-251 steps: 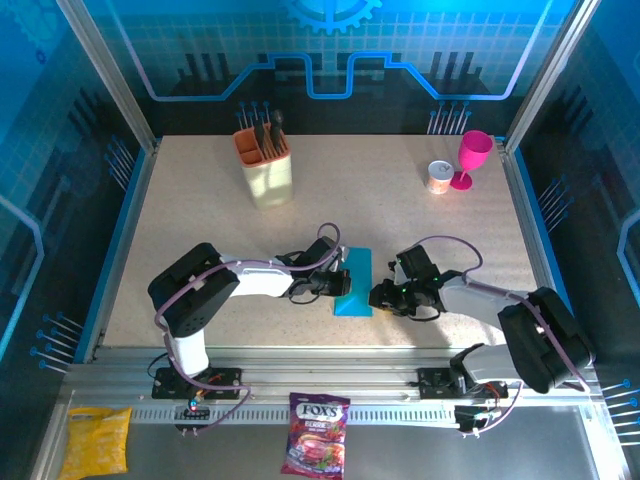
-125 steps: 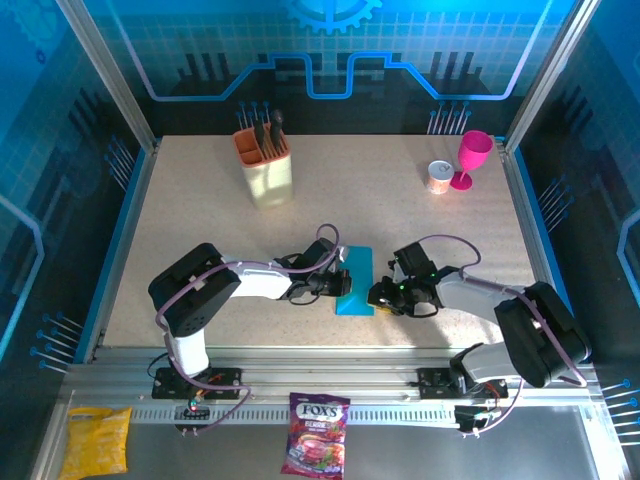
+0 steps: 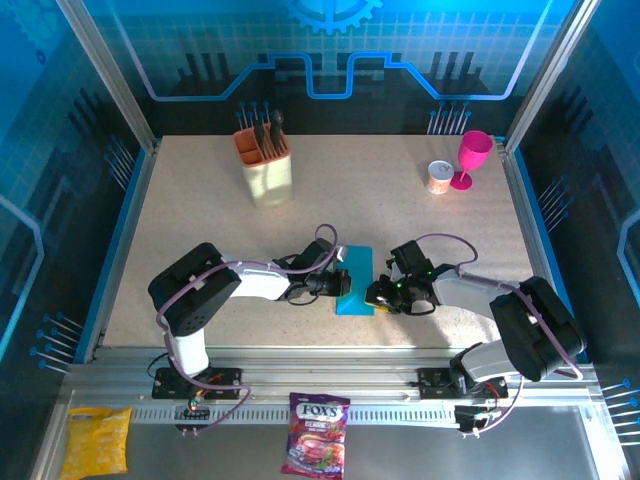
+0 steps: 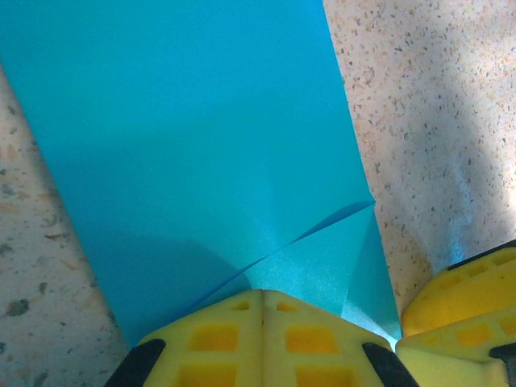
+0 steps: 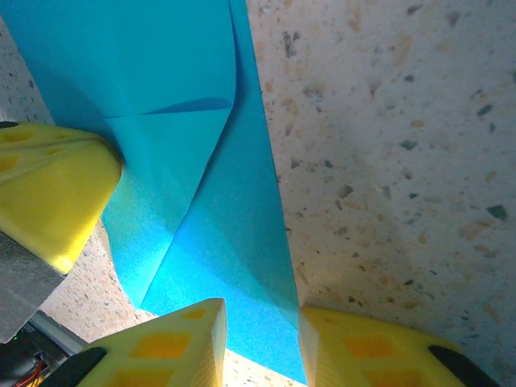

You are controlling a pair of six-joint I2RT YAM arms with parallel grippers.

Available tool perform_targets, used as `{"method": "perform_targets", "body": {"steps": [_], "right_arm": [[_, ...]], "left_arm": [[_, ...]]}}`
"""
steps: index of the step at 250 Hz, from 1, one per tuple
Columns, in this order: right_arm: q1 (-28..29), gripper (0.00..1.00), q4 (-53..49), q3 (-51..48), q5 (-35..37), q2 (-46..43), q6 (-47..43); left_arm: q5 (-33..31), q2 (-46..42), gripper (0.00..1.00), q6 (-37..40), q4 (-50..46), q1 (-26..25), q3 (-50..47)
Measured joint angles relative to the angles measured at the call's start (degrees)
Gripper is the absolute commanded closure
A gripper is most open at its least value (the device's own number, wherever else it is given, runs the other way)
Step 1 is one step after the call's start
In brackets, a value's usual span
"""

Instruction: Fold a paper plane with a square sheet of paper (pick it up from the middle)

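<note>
**Nose-corner fold in progress, paper pinned at front centre**

The worktop [image 3: 200,230] carries the paper [image 3: 354,280] at front centre, between the two arms. It lies flat as a narrow strip, so it looks already halved lengthwise. The holder [image 3: 266,165], goblet [image 3: 472,158] and small can [image 3: 438,177] stand well apart at the back and play no part in this step.

The left gripper [image 3: 342,283] is clenched, its fingers pressed together. Its tips sit on the near end of the strip, right at a turned-over corner flap [image 4: 322,258]. I read this as pressing down, not pinching; whether any paper is caught between the fingers I cannot tell.

The right gripper [image 3: 378,295] is just beside it on the strip's right edge, released partway. There is a clear gap between its fingers, the paper's long edge runs into that gap, and it holds nothing.

Step, as a judgement: forming the first diagonal nose corner. The flap is turned over but its edge lifts slightly and casts a shadow, so the crease is not yet sharp.

The next move calls for:
- the left tips to keep the strip from sliding
- the right gripper to flatten the flap along its diagonal
- light pressure, since thin paper can skid or buckle
</note>
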Motion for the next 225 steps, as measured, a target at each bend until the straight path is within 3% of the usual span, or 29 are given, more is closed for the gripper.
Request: {"method": "perform_targets", "body": {"steps": [97, 127, 164, 225], "right_arm": [[0.0, 0.7, -0.28, 0.87, -0.46, 0.9, 0.02], [0.0, 0.65, 0.66, 0.87, -0.9, 0.92, 0.28], [1.97, 0.61, 12.61, 1.38, -1.33, 2.75, 0.37], [2.1, 0.51, 18.91, 2.01, -1.36, 3.45, 0.37]], "left_arm": [[0.35, 0.07, 1.0, -0.04, 1.92, 0.2, -0.83], [0.44, 0.07, 1.0, -0.04, 2.32, 0.24, -1.07], [0.61, 0.07, 1.0, -0.04, 2.6, 0.37, -1.16], [0.59, 0.07, 1.0, -0.48, 3.45, 1.29, -1.55]]}}
